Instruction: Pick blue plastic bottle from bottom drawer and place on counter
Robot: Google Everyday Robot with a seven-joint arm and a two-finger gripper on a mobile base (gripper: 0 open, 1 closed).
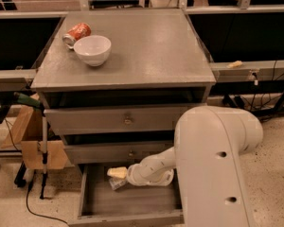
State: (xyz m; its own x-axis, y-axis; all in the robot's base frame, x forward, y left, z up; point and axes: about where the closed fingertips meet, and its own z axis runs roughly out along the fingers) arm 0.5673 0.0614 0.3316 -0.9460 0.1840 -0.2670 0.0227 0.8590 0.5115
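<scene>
In the grey bottom drawer (132, 203), the gripper (116, 173), its grip impossible to tell, sat just above the small bluish plastic bottle (117, 183) lying slantwise.

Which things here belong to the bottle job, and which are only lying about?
For the job: blue plastic bottle, lying in the open bottom drawer; the counter; the end effector, low in that drawer at the bottle.

Lying about: soda can on its side and white bowl, both on the counter; cardboard box.

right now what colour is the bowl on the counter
White bowl, camera view; gripper in bottom drawer.
</scene>
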